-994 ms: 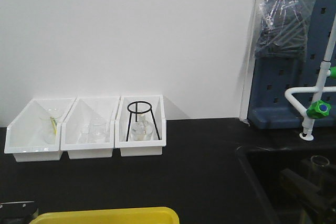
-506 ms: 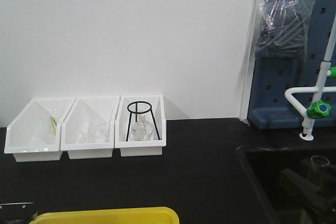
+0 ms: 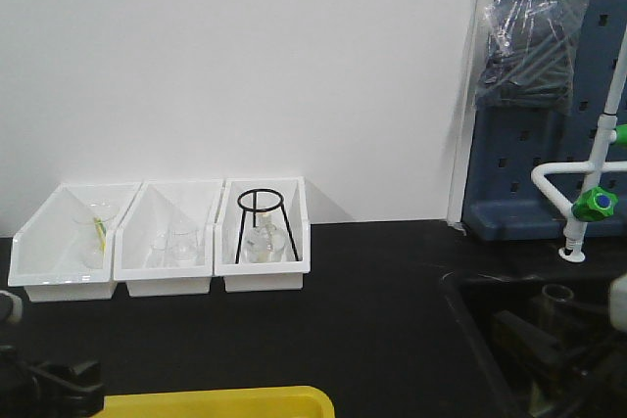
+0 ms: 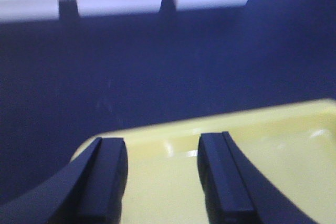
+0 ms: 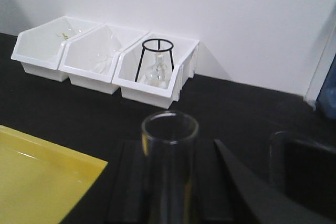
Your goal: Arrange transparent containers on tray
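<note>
Right gripper [image 5: 170, 198]: pads pressed onto a clear tube [image 5: 169, 145], one on each side. The tube is upright with its open rim up; its lower end runs out of frame. From the front it shows low at the right, over the sink [image 3: 490, 291] at the counter's [image 3: 372, 320] right front corner. It is well apart from the tray [image 4: 273, 140].

Left gripper [image 4: 163, 177]: fingers spread, nothing between them. It hovers over the tray's back left corner; the wrist view is blurred.

The tray is yellow and lies at the counter's front edge, left of centre. Only its back rim shows from the front.

Three white bins [image 3: 162, 242] sit side by side at the counter's back left, against the wall. The right one holds a black tripod [image 3: 263, 217] with a small glass flask under its ring. The other two hold clear glassware, too faint to name.

A tap with a green valve [image 3: 595, 205] stands at the back right, behind the sink.
</note>
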Robot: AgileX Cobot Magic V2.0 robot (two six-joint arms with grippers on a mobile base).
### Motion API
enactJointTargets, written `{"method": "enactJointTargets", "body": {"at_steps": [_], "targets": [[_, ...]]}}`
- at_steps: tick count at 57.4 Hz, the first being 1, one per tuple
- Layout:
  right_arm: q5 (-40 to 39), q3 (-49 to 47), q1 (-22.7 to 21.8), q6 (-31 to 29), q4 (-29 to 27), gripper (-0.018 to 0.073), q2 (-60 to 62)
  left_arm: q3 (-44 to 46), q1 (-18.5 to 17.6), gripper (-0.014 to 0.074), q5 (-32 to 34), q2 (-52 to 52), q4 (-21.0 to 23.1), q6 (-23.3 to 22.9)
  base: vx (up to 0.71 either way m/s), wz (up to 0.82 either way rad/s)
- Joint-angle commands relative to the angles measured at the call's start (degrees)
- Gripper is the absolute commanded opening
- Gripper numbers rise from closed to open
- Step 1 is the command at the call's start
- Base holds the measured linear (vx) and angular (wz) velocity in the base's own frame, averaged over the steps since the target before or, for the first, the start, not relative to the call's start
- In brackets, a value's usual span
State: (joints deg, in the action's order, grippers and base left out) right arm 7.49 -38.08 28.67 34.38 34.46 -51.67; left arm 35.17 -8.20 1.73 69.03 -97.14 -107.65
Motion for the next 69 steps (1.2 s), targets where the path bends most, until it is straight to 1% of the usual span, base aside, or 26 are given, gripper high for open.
{"method": "enactJointTargets", "body": {"at_steps": [1, 7, 11, 16, 23, 25, 33, 44, 50, 56, 61, 69], "targets": [[-1.16, -5.98, -0.06, 2.45, -2.01, -0.0011, -5.25, 1.74, -0.33, 0.0443, -0.1, -7.0, -0.41, -0.1, 0.0, 0.0], [2.15, -11.11, -0.01, 2.44, -8.32, -0.0011, -13.21, 1.74, -0.33, 0.0443, 0.87, -13.08, -0.41, -0.1, 0.0, 0.0], [3.51, -14.3, 1.21, 0.8, -12.28, -0.0011, -18.5, 1.74, -0.33, 0.0443, 1.03, -16.41, -0.41, -0.1, 0.0, 0.0], [4.15, -18.01, 5.34, -3.01, -15.41, -0.0011, -24.56, 1.74, -0.33, 0.0443, 1.03, -19.65, -0.41, -0.1, 0.0, 0.0], [4.15, -23.28, 10.97, -3.28, -18.57, -0.0011, -33.64, 1.74, -0.33, 0.0443, 1.03, -21.83, -0.41, -0.1, 0.0, 0.0], [4.24, -24.63, 11.46, -2.85, -19.56, -0.0011, -35.21, 1.74, -0.33, 0.0443, 1.03, -21.97, -0.41, -0.1, 0.0, 0.0], [4.37, -29.0, 11.95, -1.61, -27.14, -0.0011, -42.41, 1.74, -0.33, 0.0443, 1.03, -21.97, -0.41, -0.1, 0.0, 0.0], [5.19, -32.45, 11.95, -1.68, -33.96, -0.0011, -48.78, 1.74, -0.33, 0.0443, 1.03, -21.97, -0.36, -0.1, 0.0, 0.0], [5.73, -34.13, 11.95, -1.8, -36.08, -0.0011, -51.78, 1.74, -0.33, 0.0443, 1.03, -21.97, -0.36, -0.1, 0.0, 0.0], [8.7, -36.06, 11.95, -2.32, -37.52, -0.0011, -54.2, 1.74, -0.33, 0.0443, 1.03, -21.92, -0.37, -0.1, 0.0, 0.0], [10.02, -36.74, 11.95, -2.95, -37.69, -0.0011, -55.47, 1.74, -0.33, 0.0443, 1.03, -21.92, -0.37, -0.1, 0.0, 0.0], [9.83, -36.74, 11.95, -2.95, -37.84, -0.0011, -57.31, 1.74, -0.33, 0.0443, 1.03, -21.92, -0.37, -0.1, 0.0, 0.0]]}}
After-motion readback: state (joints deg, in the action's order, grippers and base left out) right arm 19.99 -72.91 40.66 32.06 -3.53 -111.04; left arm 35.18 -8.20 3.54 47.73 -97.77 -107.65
